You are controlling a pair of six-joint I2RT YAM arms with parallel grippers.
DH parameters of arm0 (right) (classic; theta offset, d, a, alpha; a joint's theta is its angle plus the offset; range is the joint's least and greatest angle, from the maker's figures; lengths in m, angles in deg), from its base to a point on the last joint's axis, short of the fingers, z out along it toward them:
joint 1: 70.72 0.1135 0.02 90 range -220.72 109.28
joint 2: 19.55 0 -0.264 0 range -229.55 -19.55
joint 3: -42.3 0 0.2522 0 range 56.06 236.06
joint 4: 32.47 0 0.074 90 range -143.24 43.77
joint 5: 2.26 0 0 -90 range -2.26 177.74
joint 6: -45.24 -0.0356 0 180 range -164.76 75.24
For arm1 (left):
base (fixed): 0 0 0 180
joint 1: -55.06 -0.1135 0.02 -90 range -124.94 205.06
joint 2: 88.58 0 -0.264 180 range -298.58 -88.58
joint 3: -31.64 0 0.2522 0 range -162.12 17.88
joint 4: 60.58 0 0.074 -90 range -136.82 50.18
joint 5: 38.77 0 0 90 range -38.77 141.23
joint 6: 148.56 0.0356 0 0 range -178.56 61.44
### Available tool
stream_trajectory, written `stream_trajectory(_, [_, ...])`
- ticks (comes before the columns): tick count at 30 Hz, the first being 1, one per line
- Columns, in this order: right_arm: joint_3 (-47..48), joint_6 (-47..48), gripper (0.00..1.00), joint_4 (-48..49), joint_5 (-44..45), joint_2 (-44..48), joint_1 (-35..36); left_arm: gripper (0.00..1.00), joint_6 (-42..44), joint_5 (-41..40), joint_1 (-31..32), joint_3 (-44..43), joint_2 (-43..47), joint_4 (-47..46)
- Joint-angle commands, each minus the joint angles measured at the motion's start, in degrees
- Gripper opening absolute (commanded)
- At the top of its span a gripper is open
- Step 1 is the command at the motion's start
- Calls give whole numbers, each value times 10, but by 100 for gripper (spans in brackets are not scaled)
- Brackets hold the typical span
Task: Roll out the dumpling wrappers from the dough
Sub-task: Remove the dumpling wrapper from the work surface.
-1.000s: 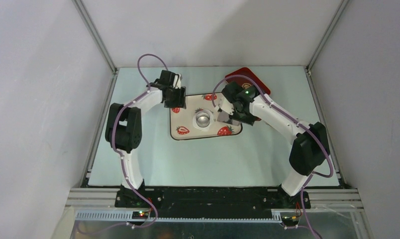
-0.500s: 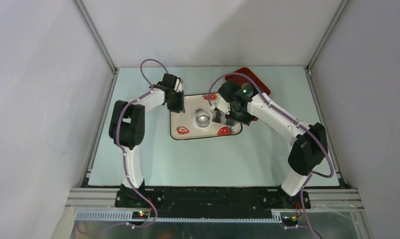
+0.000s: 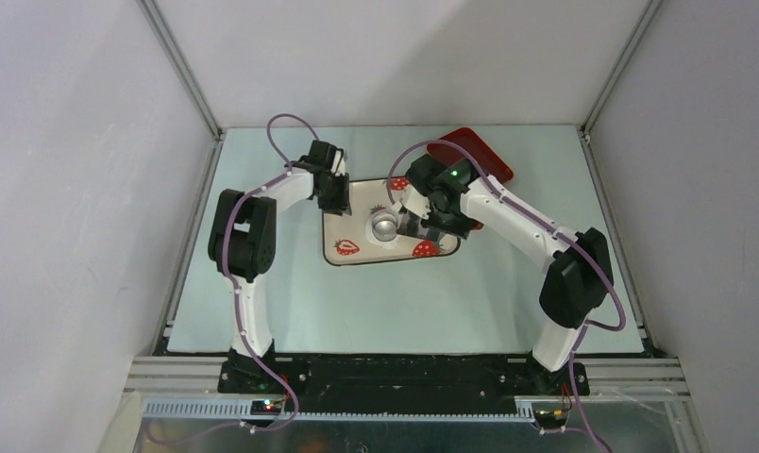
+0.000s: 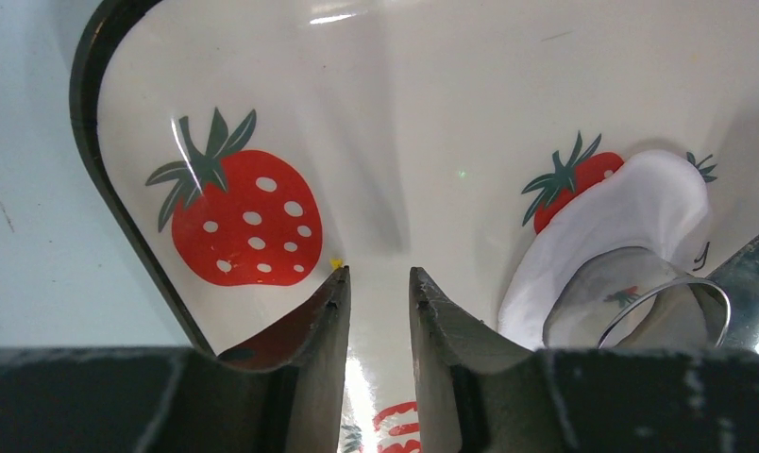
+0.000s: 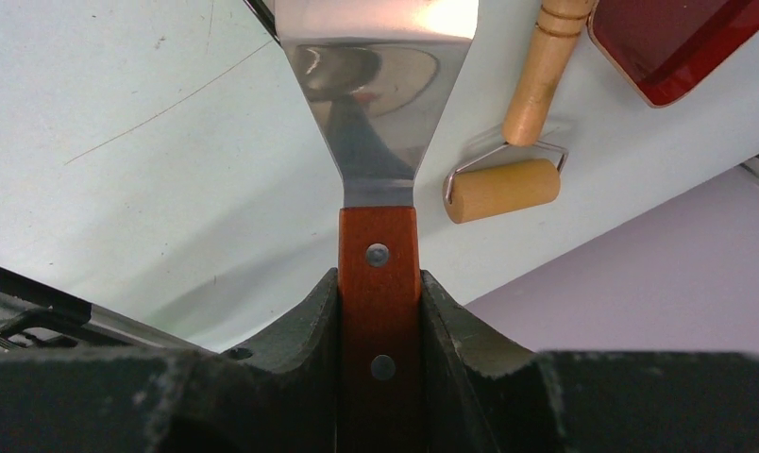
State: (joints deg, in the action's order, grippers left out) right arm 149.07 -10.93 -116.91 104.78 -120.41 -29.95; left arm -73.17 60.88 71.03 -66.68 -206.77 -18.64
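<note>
Apparently the rolling is largely done: one wrapper [image 4: 640,208], thin, flat and white with an uneven edge, lies on the tray [image 3: 357,226], partly over a printed strawberry. The cup [image 3: 383,226] stands on the wrapper's near part, at the tray's centre. The roller [image 5: 503,189] lies idle on the worktop [image 3: 376,302], at 4 o'clock from the spatula [image 5: 376,104] blade in the right wrist view. The red tray [image 5: 678,47] is beyond it, at 2 o'clock. The right pincer [image 5: 379,283] is clenched on the spatula's wooden handle, at 3 o'clock from the cup, with the blade reaching toward it. The left pincer [image 4: 379,278] sits at the tray's 10 o'clock corner with its jaws narrowly apart. Whether they pinch the rim there I cannot tell, since the rim passes out of sight behind one finger. No unrolled lump shows in any view, though the arms hide part of the tray. What looks left, by my reading, is trimming or freeing this wrapper and lifting it off with the spatula, perhaps to the red tray.
</note>
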Motion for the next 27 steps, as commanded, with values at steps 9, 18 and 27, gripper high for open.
stream_trajectory(9, [27,-3,0,2,9,-4,-1,34,-10,2,4,-22,-5,-9])
stream_trajectory(18, [11,5,0,13,23,-19,4,34,-7,-4,5,-21,-4,-9])
stream_trajectory(27, [-32,55,0,-1,64,0,21,34,-8,-6,6,-22,-5,-8])
